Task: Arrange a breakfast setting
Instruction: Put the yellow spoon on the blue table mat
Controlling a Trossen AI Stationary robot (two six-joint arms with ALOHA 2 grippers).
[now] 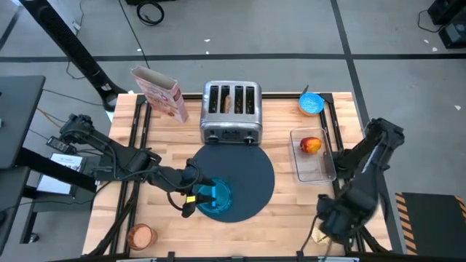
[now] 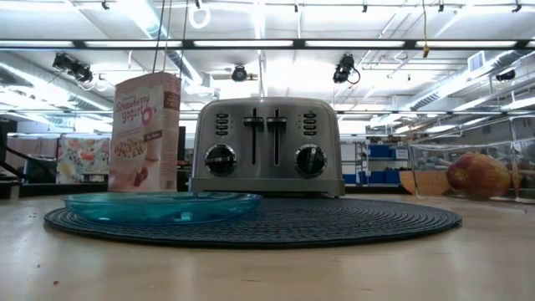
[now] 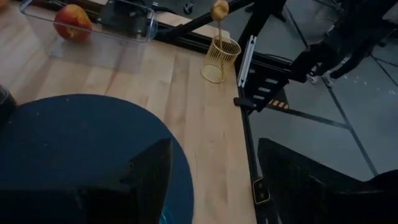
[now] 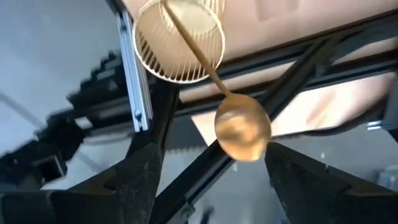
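Observation:
The teal plate (image 1: 216, 199) (image 2: 163, 205) lies flat on the near left part of the dark navy mat (image 1: 244, 175). My left gripper (image 1: 194, 196) (image 3: 208, 168) hovers open over the plate's left rim. The gold spoon (image 4: 242, 132) (image 3: 219, 9) stands handle-down in a gold wire holder (image 4: 179, 43) (image 3: 221, 59) at the table's near right corner. My right gripper (image 1: 325, 228) (image 4: 211, 155) points down over it, open, a finger on either side of the spoon's bowl. A brown toast slice (image 1: 227, 102) sticks out of a toaster slot. The red-orange fruit (image 1: 311, 145) lies in a clear container.
The chrome toaster (image 1: 231, 113) stands behind the mat and the pink cereal box (image 1: 159, 93) at the far left. A bright-blue bowl (image 1: 311, 103) sits at the far right, behind the clear container (image 1: 313, 164). The copper cup (image 1: 140, 236) is at the near left corner.

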